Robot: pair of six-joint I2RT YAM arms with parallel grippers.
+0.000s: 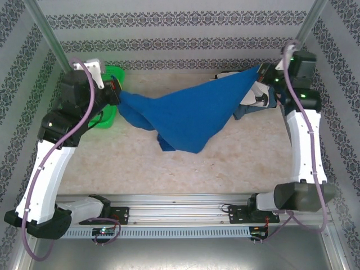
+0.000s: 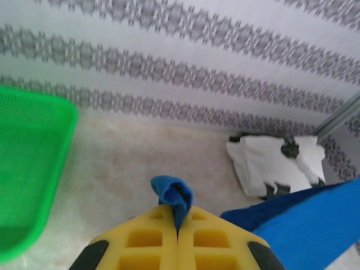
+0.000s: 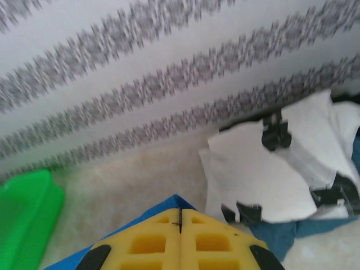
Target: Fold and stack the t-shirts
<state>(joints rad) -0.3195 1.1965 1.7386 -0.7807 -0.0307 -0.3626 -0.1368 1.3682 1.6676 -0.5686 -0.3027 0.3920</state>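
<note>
Top external: we hold royal-blue t-shirt (image 1: 185,121) stretched above table (image 1: 169,169), left gripper (image 1: 116,93) and right gripper (image 1: 261,76) each pinching an edge. Step, we judge: spreading. Next: lay flat, clear of white t-shirt (image 2: 270,166).

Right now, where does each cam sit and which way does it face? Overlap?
Top external: above, behind the bases, looking down at the table; both arms show, left gripper and right gripper holding the blue t-shirt.
Left wrist: on the left arm, facing the back wall; its yellow fingers pinch the blue t-shirt.
Right wrist: also faces the back wall, own fingers shut.
Shared: both wrist views catch the white t-shirt and green basket.
</note>
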